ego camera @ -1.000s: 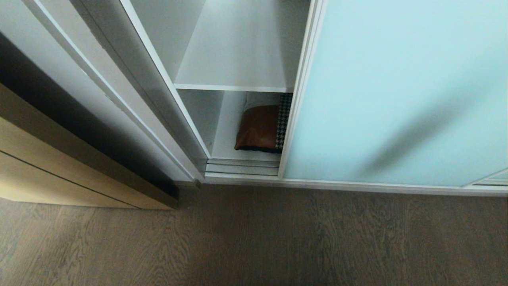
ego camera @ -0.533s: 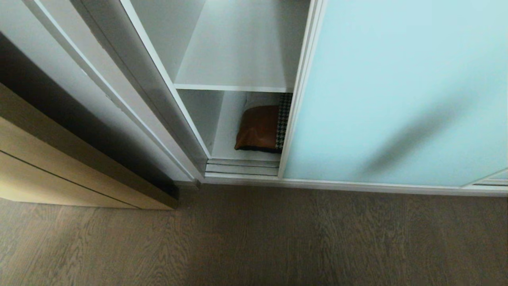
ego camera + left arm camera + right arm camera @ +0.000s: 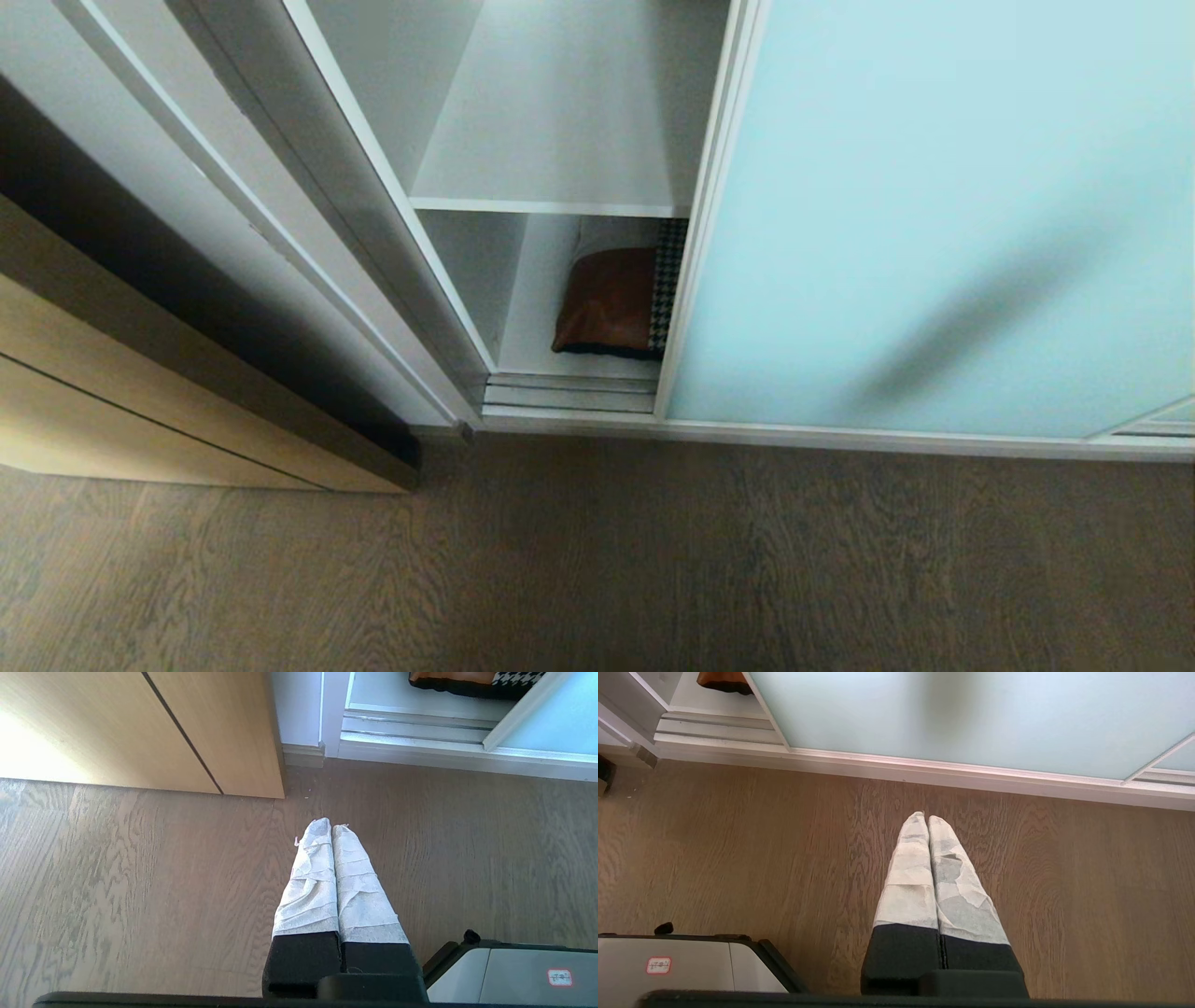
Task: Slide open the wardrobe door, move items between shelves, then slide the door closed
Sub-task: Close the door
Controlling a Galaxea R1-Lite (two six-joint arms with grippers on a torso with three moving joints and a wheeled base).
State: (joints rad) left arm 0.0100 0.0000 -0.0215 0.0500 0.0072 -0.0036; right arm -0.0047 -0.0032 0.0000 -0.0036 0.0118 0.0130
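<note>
The sliding wardrobe door (image 3: pixel 934 215), frosted pale aqua glass in a slim white frame, stands partly open, leaving a narrow gap on its left. Through the gap I see a bare white upper shelf (image 3: pixel 551 140) and a lower shelf (image 3: pixel 537 317) with the folded items (image 3: pixel 611 299), rust-brown and houndstooth, part hidden behind the door edge. Neither arm shows in the head view. My left gripper (image 3: pixel 331 826) is shut, empty, well above the floor before the gap. My right gripper (image 3: pixel 926 817) is shut, empty, over the floor before the door (image 3: pixel 971 714). The items (image 3: pixel 467 681) peek in the left wrist view.
A tan wooden door (image 3: pixel 140 401) stands open at the left, close to the wardrobe's side wall. The white floor track (image 3: pixel 794 431) runs along the wardrobe's foot. Grey-brown wood floor (image 3: pixel 597 560) fills the foreground. My base's grey corner (image 3: pixel 514 970) shows beside each gripper.
</note>
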